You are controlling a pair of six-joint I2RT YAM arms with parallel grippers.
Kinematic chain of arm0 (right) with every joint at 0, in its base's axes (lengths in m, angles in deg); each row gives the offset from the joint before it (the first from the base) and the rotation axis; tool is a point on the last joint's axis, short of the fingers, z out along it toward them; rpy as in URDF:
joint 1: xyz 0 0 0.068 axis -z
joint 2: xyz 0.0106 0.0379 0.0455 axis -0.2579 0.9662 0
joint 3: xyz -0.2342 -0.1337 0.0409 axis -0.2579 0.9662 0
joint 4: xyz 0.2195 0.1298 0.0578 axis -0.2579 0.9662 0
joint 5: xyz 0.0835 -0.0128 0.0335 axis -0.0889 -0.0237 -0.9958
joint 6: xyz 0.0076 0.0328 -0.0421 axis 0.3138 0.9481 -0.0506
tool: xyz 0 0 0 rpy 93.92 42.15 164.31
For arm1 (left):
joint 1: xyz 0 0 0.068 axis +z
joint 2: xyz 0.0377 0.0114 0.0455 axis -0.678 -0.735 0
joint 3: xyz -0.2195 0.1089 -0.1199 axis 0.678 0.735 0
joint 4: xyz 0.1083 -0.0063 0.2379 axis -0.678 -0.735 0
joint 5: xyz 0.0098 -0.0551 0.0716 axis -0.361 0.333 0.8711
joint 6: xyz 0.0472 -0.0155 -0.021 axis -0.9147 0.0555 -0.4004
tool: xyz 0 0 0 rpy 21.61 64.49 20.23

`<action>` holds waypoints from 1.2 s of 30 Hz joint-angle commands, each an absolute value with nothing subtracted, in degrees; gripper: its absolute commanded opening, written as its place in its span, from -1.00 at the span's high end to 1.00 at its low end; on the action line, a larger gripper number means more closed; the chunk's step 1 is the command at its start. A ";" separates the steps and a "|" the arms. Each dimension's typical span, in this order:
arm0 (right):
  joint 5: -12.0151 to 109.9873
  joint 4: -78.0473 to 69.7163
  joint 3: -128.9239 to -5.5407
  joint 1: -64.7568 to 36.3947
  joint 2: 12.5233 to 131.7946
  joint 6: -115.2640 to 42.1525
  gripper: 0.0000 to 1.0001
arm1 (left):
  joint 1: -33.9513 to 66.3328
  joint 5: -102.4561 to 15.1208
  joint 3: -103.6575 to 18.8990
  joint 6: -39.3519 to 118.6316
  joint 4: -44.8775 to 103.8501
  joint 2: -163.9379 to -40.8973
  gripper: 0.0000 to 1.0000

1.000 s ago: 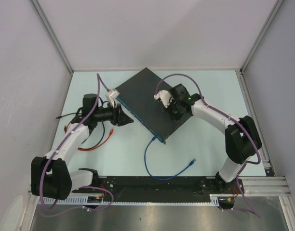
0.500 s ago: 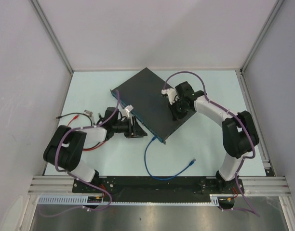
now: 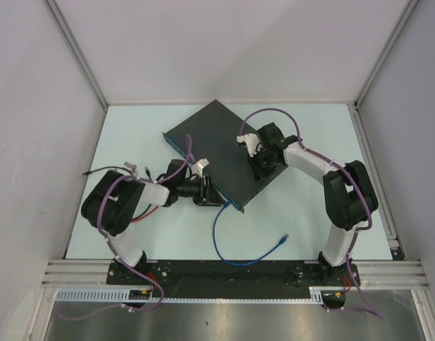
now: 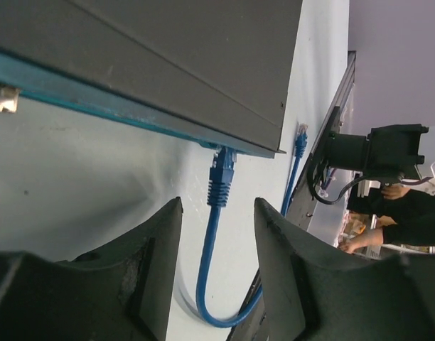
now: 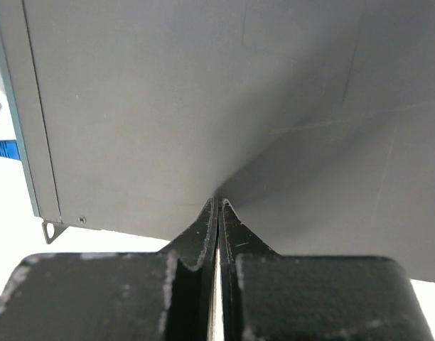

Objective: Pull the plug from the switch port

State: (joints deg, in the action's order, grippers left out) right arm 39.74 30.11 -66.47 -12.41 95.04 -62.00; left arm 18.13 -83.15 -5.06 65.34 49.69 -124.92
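Observation:
The switch [image 3: 216,148] is a flat dark grey box lying at an angle mid-table, its blue-teal socket edge [image 4: 132,114] facing left and near. A blue plug [image 4: 220,179] sits in a socket by the near corner, and its blue cable [image 3: 219,241] loops toward the arm bases. My left gripper [image 3: 216,195] is open at that corner. In the left wrist view the plug lies just ahead of the gap between the fingers [image 4: 157,249]. My right gripper [image 3: 259,168] is shut and empty, its tips [image 5: 219,204] pressed down on the switch's top [image 5: 203,99].
The blue cable's free end [image 3: 283,240] lies on the table at near right. Red and black cables [image 3: 104,171] lie at the left behind my left arm. Walls stand on three sides, with a rail along the near edge [image 3: 232,273].
My left gripper has moved down and along the teal edge from beside its middle to the near corner, up to the blue plug. The right gripper has stayed on the switch's top.

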 commanded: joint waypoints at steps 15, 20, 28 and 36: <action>42.21 28.99 -66.13 -13.88 97.25 -63.15 1.00 | 15.01 -87.53 -11.69 68.14 56.56 -133.01 0.18; 42.56 29.16 -66.04 -14.06 97.08 -63.32 1.00 | 14.92 -86.82 -11.96 67.97 56.12 -133.62 0.24; 42.83 28.90 -65.34 -14.15 96.64 -63.23 1.00 | 14.83 -86.47 -12.57 68.05 55.60 -134.94 0.34; 43.18 28.73 -64.46 -14.50 96.11 -63.32 1.00 | 14.83 -85.33 -13.10 70.51 54.98 -136.52 0.36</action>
